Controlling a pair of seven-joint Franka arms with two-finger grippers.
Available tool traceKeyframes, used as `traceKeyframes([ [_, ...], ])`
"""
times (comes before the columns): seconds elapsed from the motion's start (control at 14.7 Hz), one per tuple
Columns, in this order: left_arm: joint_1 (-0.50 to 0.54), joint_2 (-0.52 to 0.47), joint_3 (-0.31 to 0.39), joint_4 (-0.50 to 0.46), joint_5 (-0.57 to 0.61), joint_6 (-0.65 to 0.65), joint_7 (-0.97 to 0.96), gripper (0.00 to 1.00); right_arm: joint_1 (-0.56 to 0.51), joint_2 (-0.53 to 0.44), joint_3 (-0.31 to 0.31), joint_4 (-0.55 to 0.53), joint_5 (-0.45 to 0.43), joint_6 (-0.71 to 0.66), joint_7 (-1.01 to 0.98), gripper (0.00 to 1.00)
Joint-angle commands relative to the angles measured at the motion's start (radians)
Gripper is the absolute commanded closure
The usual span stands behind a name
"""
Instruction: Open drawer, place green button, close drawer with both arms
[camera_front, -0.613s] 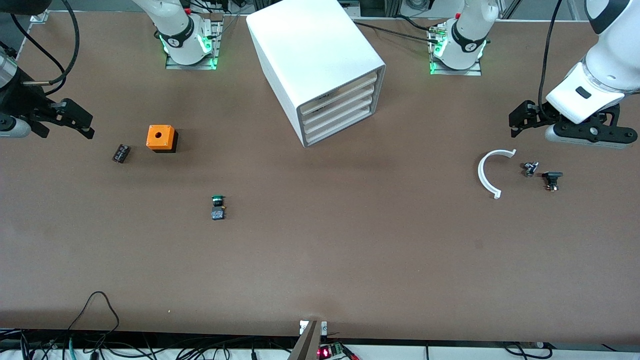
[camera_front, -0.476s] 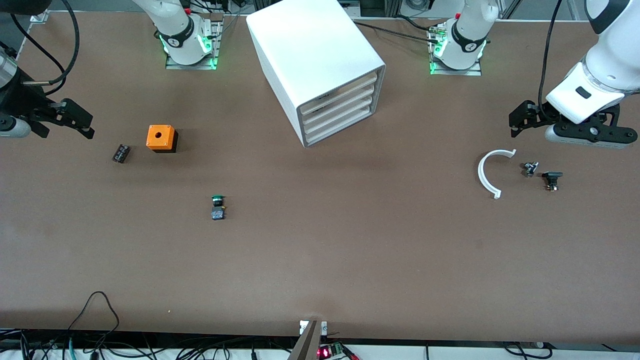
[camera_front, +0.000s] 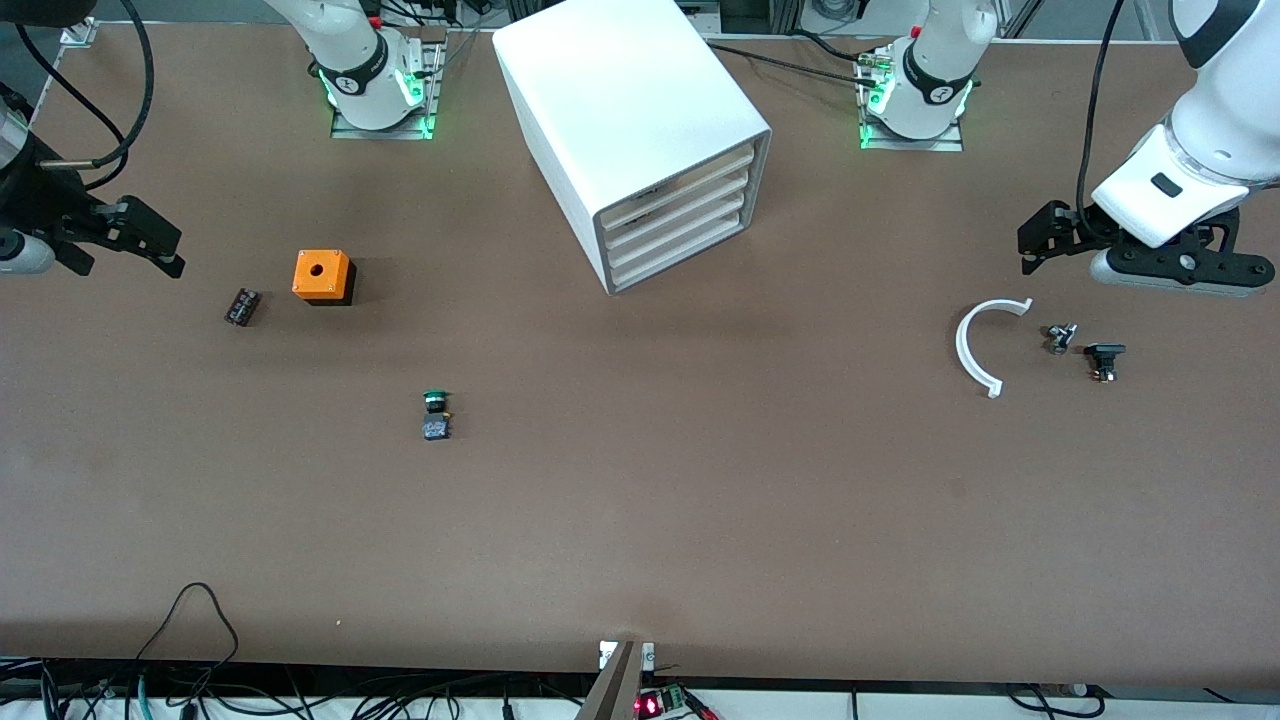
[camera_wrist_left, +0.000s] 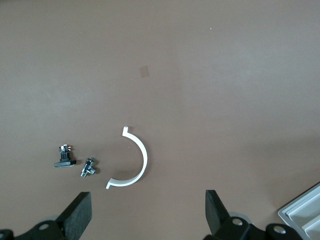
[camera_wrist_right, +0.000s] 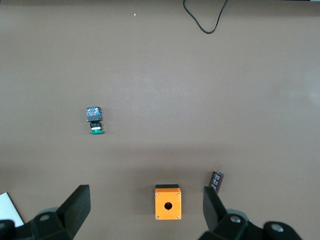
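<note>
Drawer: we see the lowest white tray drawer (camera_front: 678, 258) shut.
Button: our green-capped dark-bodied button (camera_front: 436, 414) lies on the brown surface (camera_front: 700, 500), well apart.
Tools: left tool (camera_wrist_left: 148, 214) and right tool (camera_wrist_right: 146, 211) spread, empty.
Left: everything.

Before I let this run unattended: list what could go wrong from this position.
The button is tiny and lies on its side on bare table; the open right gripper could knock it away or pinch it crooked.

All four drawers are shut and stacked close, so the open left gripper could catch a drawer above the lowest drawer.

The cabinet shows no fastening; a pull may drag it.
</note>
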Motion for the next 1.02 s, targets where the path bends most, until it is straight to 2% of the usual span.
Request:
traceKeyframes([
  [0.0, -0.010, -0.001, 0.002, 0.020, -0.028, -0.068, 0.028, 0.00, 0.017, 0.042, 0.004, 0.027, 0.031, -0.008, 0.016, 0.00],
  [0.2, -0.011, 0.001, 0.002, 0.020, -0.095, -0.135, 0.031, 0.00, 0.045, 0.062, 0.004, 0.020, 0.099, 0.015, 0.010, 0.00],
  [0.34, -0.013, 0.007, -0.001, 0.020, -0.146, -0.185, 0.033, 0.00, 0.047, 0.118, 0.004, 0.021, 0.117, 0.026, -0.002, 0.00],
  [0.75, -0.016, 0.064, -0.004, 0.001, -0.456, -0.309, 0.037, 0.00, 0.096, 0.260, 0.006, 0.017, 0.136, 0.036, -0.027, 0.00],
  [0.95, -0.022, 0.139, -0.013, -0.055, -0.607, -0.298, 0.193, 0.01, 0.130, 0.321, 0.007, 0.006, 0.133, 0.127, -0.033, 0.00],
])
